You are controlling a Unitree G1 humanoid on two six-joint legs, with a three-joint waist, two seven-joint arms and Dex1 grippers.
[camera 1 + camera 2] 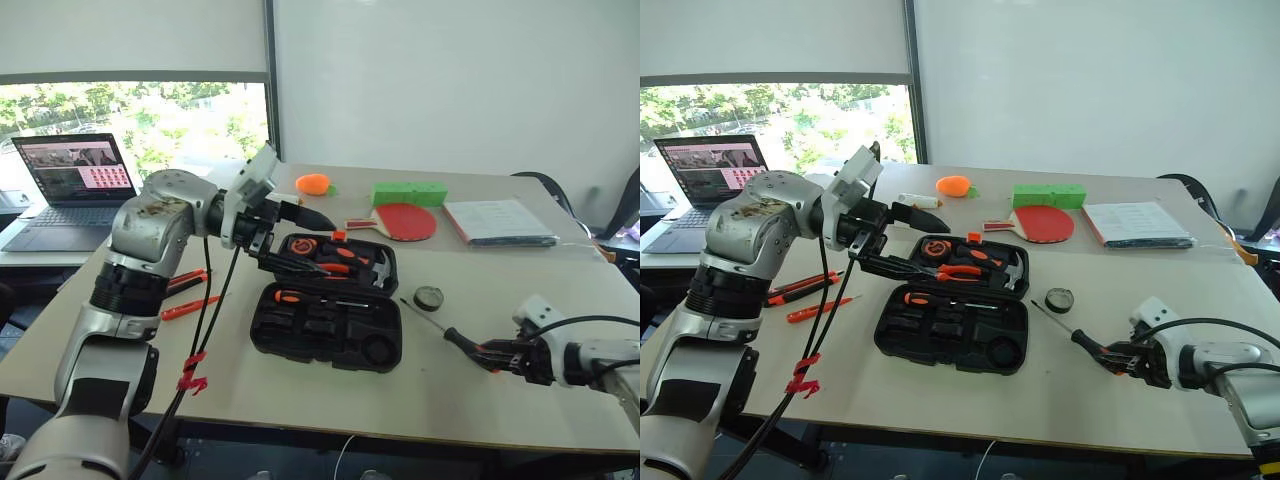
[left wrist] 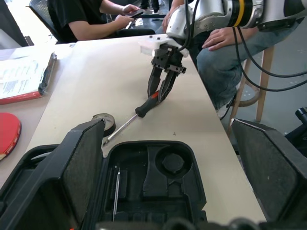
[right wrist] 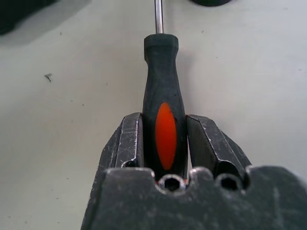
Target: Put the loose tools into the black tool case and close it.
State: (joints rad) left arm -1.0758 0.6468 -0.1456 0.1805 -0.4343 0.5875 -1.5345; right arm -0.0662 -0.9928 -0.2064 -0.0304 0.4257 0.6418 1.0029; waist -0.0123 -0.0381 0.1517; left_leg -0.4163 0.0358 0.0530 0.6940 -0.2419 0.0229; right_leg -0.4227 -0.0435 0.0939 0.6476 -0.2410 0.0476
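Right gripper (image 3: 165,143) clamped on the screwdriver (image 1: 462,341) at lower right, left gripper (image 1: 290,240) spread above the open black tool case (image 1: 330,325) mid-frame — a skewed lift could snag the shaft.

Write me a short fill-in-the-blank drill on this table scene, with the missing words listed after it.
1. The right gripper is closed on the handle of a ____.
2. The black tool case lies ____ on the table.
3. The left gripper hovers above the case with its fingers ____.
4. The small black roll lies on the table near the tip of the screwdriver, ____ the case.

Missing words: screwdriver; open; open; outside
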